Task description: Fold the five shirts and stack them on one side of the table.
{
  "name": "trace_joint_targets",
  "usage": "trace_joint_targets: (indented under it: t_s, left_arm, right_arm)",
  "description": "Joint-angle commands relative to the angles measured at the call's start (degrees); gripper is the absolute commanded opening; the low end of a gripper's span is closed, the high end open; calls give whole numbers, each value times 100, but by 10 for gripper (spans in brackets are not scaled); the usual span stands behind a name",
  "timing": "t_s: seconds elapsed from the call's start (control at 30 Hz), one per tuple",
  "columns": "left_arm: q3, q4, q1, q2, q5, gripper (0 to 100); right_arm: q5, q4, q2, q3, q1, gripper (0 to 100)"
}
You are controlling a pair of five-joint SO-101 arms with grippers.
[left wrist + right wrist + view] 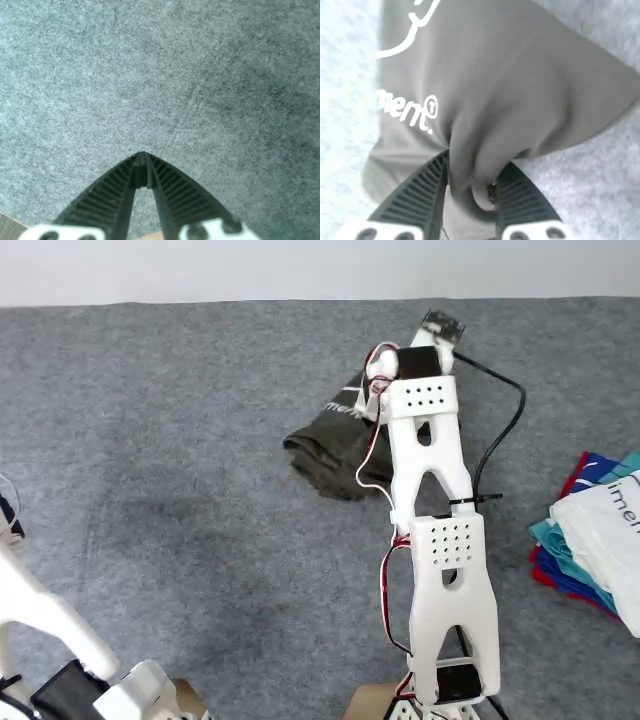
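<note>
Pinched in right gripper (475, 167): bunched olive shirt (510, 90), probably bound for folded stack (590, 540); left gripper (145, 159) closed, parked over bench (150, 60).

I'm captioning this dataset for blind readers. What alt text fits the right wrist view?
The right gripper is shut on a bunched fold of a dark grey-green shirt with white print, the cloth pinched between its black ribbed fingers. The grey felt table lies beneath.

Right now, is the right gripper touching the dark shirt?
Touching. The right wrist view shows the right gripper with a bunched fold of the dark shirt pinched between its jaws.
</note>
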Motion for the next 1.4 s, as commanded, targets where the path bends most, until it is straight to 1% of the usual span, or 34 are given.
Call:
trace_joint_targets:
  t_s: [0.0, 0.07, 0.2, 0.33, 0.57, 0.73, 0.9, 1.23, 1.37]
  left_arm:
    - [-22, 123, 0, -220, -264, 3]
    - [-22, 123, 0, -220, -396, 3]
    - [-31, 123, -9, -220, -396, 3]
    - [-31, 114, -9, -220, -396, 3]
    - [-31, 97, -9, -185, -396, 3]
    - [-31, 105, 0, -176, -387, 3]
    - [-31, 105, 0, -176, -387, 3]
    - [-31, 88, 9, -176, -387, 3]
    - [-31, 88, 9, -176, -387, 3]
  right_arm:
    - [281, 242, -567, -378, 84, 9]
    - [352, 251, -822, -352, 92, 9]
    - [598, 251, -1323, -316, 180, 8]
    - [888, 251, -2026, 264, 435, 8]
    - [1477, 242, -3618, 2057, 1191, 8]
    - [1960, 242, -4514, 2549, 1807, 8]
    - [2303, 242, -4927, 2558, 2466, 8]
    - [2857, 251, -4971, 2558, 3837, 8]
    - [3165, 251, -4963, 2725, 4189, 8]
